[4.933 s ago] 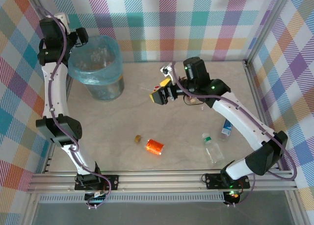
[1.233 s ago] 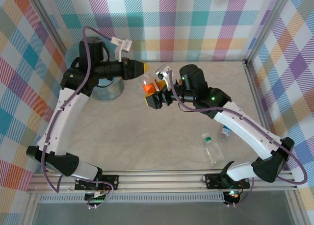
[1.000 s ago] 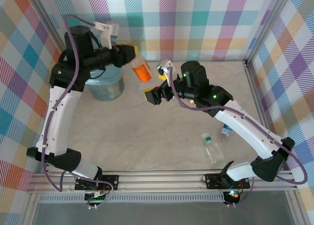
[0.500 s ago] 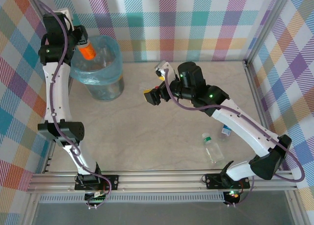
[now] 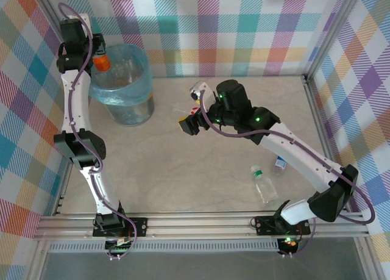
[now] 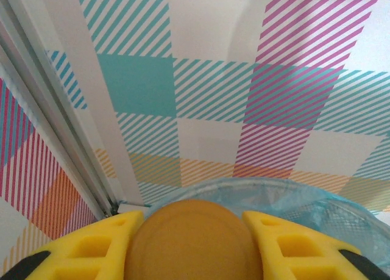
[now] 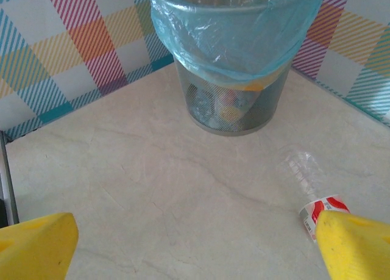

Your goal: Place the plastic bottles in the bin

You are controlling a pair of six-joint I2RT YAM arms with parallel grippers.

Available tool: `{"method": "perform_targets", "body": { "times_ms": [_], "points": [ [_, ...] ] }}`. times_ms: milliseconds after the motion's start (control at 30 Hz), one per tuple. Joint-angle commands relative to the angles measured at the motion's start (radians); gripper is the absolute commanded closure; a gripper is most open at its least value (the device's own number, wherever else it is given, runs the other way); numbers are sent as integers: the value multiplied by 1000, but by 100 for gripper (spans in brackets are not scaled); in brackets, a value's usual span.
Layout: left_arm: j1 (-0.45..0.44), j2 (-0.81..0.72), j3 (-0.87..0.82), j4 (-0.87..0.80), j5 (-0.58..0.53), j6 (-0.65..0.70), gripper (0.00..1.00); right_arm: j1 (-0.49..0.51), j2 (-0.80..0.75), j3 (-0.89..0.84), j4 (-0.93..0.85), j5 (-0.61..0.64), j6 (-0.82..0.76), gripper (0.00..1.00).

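My left gripper [image 5: 97,57] is raised at the back left, shut on an orange-labelled plastic bottle [image 5: 101,62] at the left rim of the bin [image 5: 145,78]. In the left wrist view the bottle's orange end [image 6: 192,249] sits between the yellow fingers [image 6: 91,246], with the blue-lined bin rim [image 6: 317,201] just beyond. My right gripper [image 5: 189,122] hovers open over the table's middle and holds nothing [image 7: 195,243]. A clear bottle with a red label [image 7: 311,188] lies close to its right finger [image 7: 356,246]. Two more bottles, one green-capped [image 5: 264,182] and one blue-labelled [image 5: 280,161], lie at the right.
Through the bin's mesh wall [image 7: 234,106] several bottles show inside it. Checked walls and an aluminium frame post [image 6: 55,127] close in the back left corner. Bare table [image 5: 152,170] lies between the arms.
The left arm has swung the orange bottle from the table's middle back to the bin's left rim. The right gripper has shifted slightly and stays open.
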Motion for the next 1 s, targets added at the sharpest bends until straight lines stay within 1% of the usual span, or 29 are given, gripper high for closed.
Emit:
{"method": "perform_targets", "body": {
  "times_ms": [0,167,433,600,733,800,833,867,900,967],
  "points": [
    [1,36,-33,-53,-5,45,100,1,6,-11,-8,-25,-20,0],
    [1,21,-121,-9,3,42,100,2,11,-12,-12,-40,-11,0],
    [-6,4,-88,8,65,-33,100,2,9,-6,-26,-39,-11,0],
    [-33,14,-65,23,57,-7,100,2,15,-10,-26,-39,-11,0],
    [-42,50,-70,-25,36,16,97,2,16,-17,-27,-39,-4,0],
    [-41,57,-82,-38,35,15,90,1,15,-22,-26,-39,-2,0],
    [-41,58,-85,-43,37,13,80,2,17,-23,-29,-38,-2,0],
    [-42,57,-84,-48,41,7,67,1,20,-21,-34,-39,-3,0],
    [-41,56,-82,-50,42,1,59,2,22,-19,-37,-41,-5,0],
    [-41,42,-74,-49,45,-19,46,2,29,-8,-46,-45,-6,0]
  ]
}}
